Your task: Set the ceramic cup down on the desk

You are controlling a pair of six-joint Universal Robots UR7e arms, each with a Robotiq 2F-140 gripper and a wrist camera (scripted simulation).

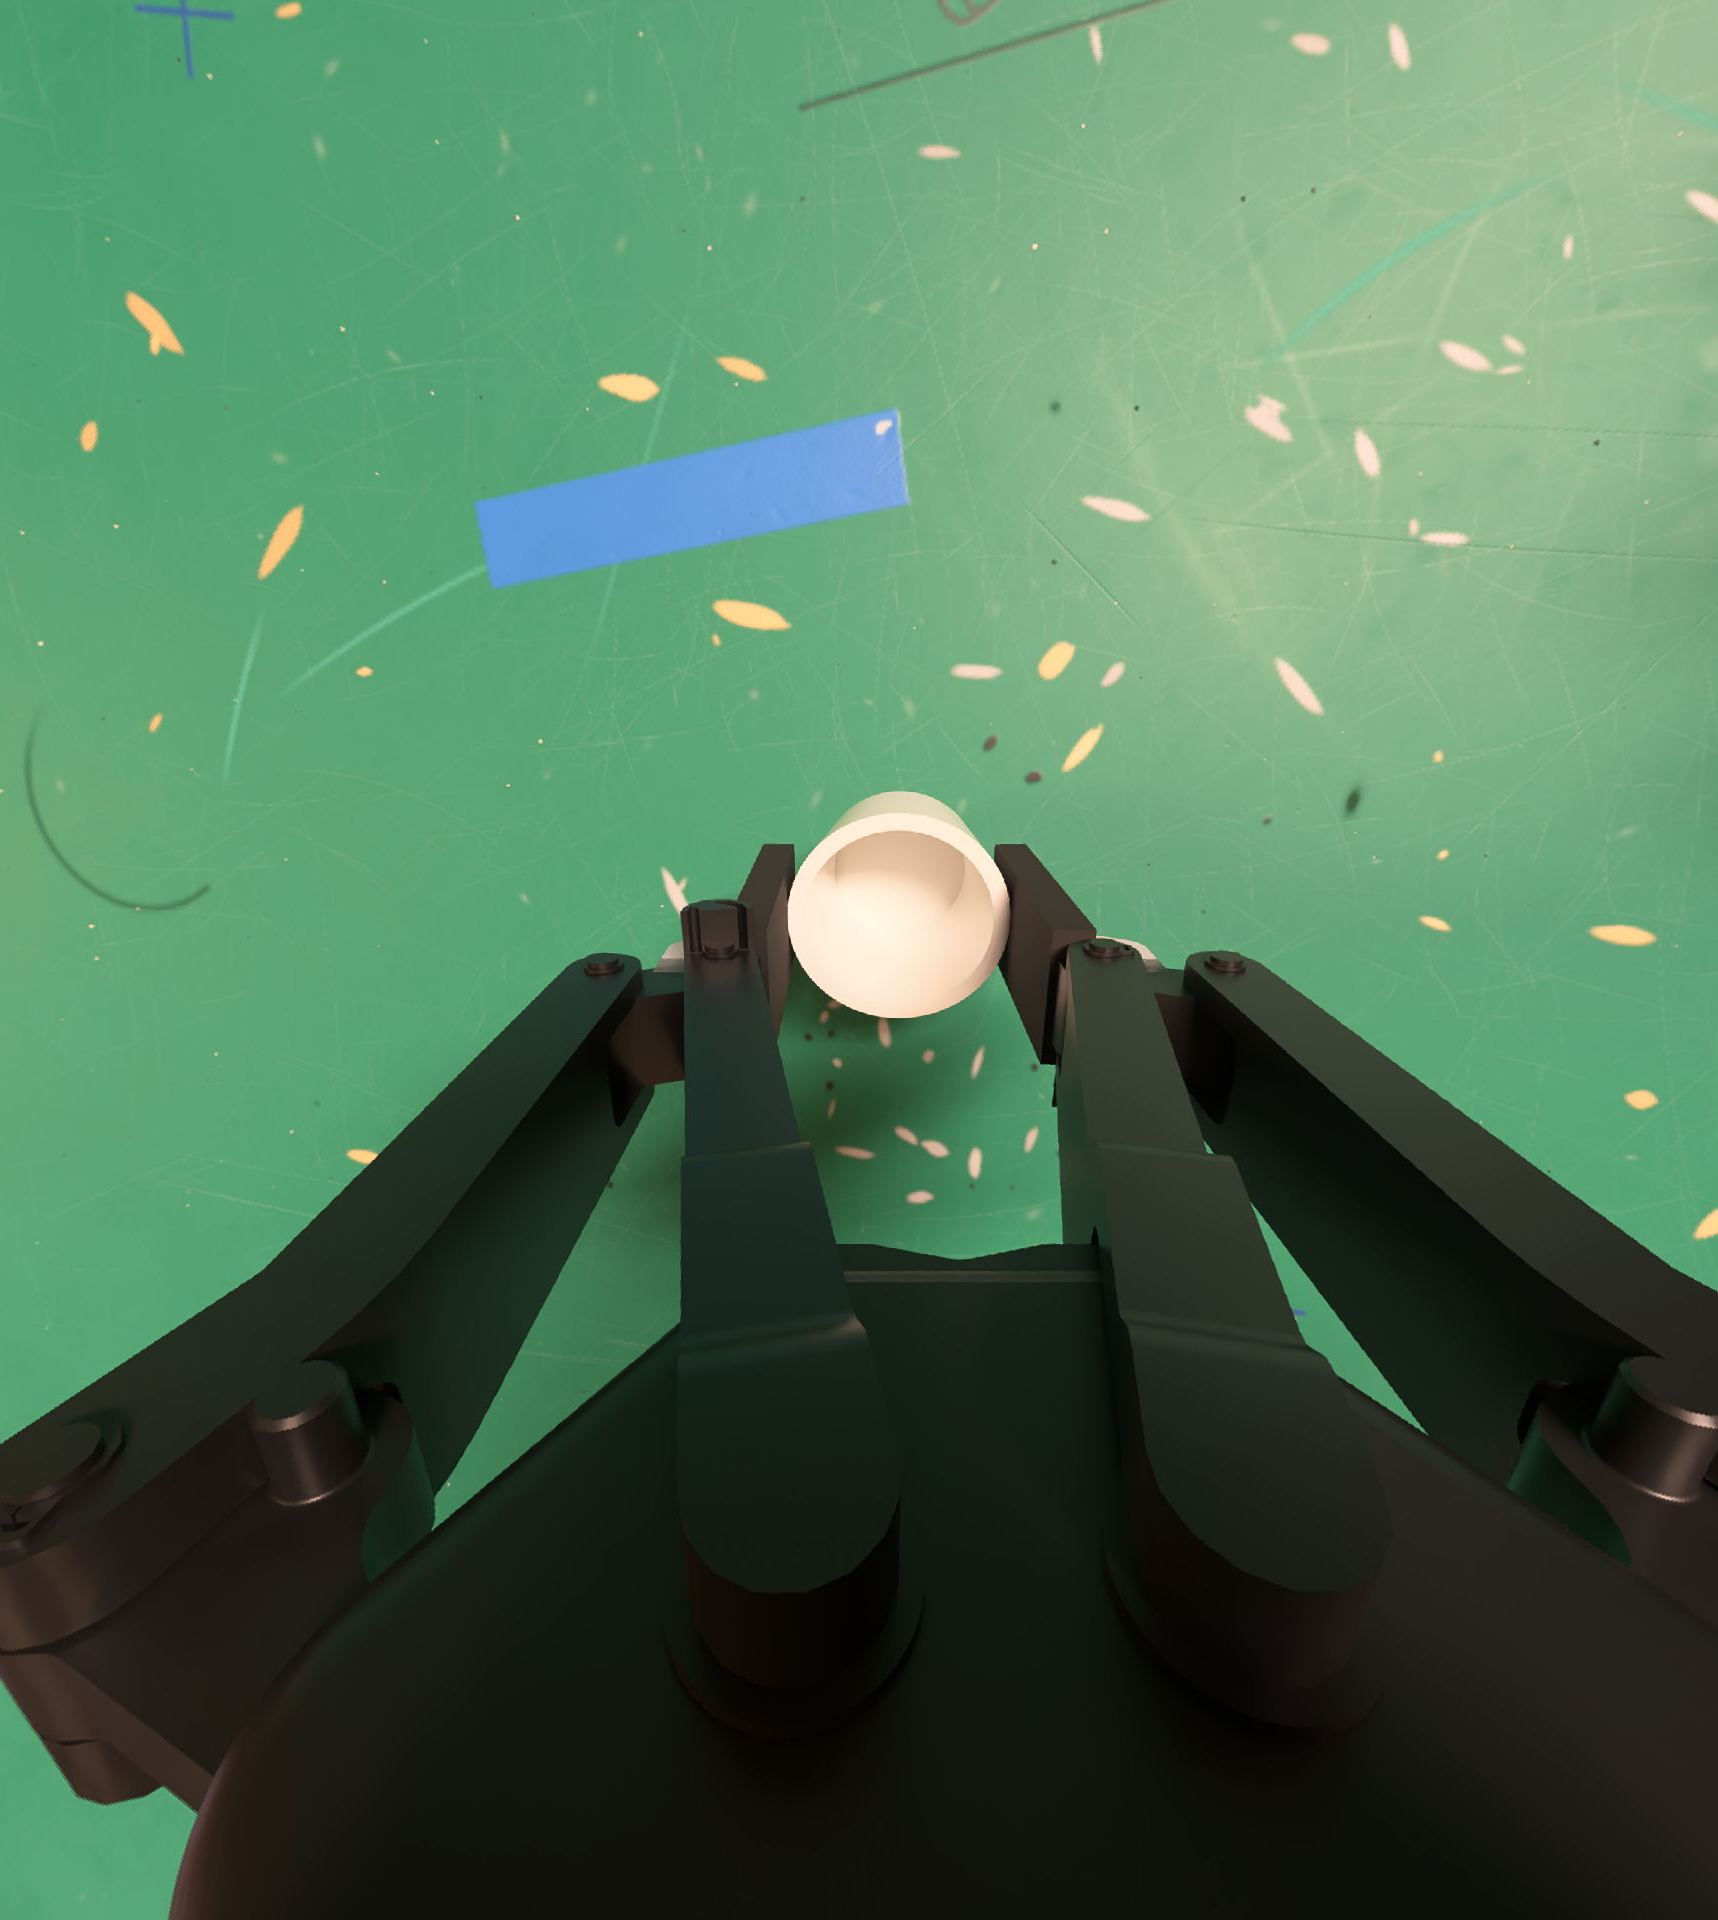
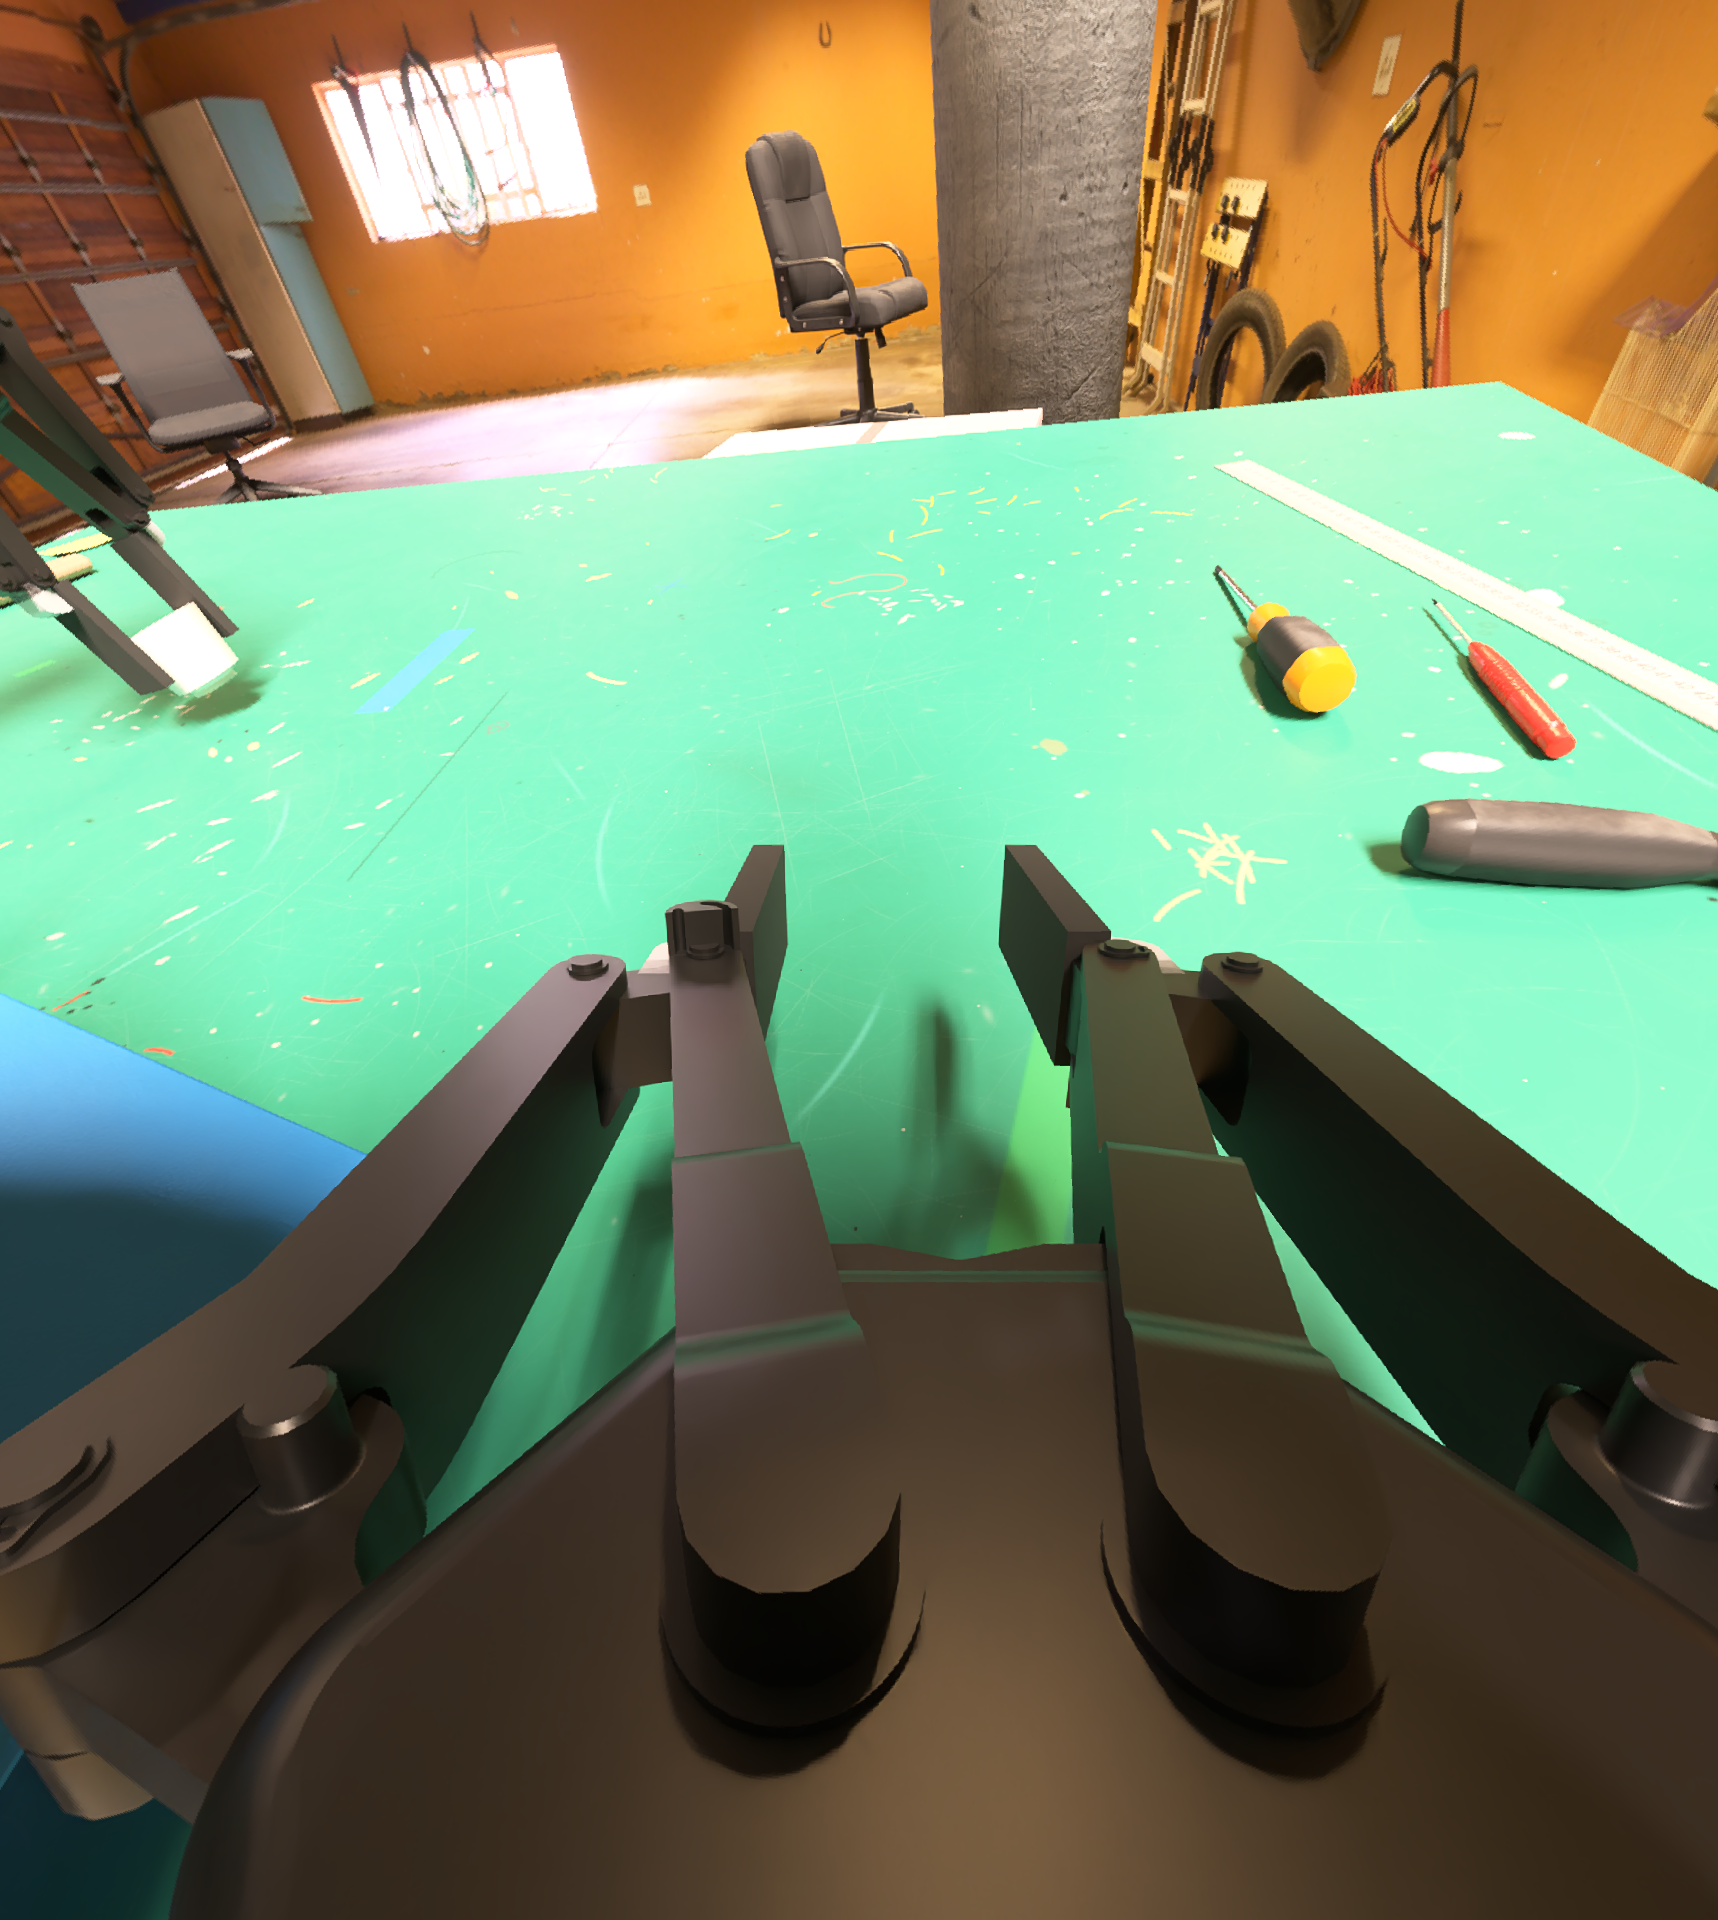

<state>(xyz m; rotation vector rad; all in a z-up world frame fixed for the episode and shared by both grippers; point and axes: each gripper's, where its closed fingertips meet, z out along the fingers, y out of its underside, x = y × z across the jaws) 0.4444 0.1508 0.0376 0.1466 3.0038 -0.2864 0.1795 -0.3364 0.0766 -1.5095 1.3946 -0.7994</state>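
Gripping the white cup (image 1: 894, 914) by its sides, the left pincer (image 1: 894, 902) is closed on it just above the desk (image 1: 1250, 623). Glazed ceramic looks stiff, slippery and chippable, so a mid-wall hold seems wisest. The right pincer (image 2: 891, 904) hangs half-open, empty.

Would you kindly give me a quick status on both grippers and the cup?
Left gripper shut on cup, just above desk. Right gripper open, empty. Blue tape beyond; nothing beneath the cup.
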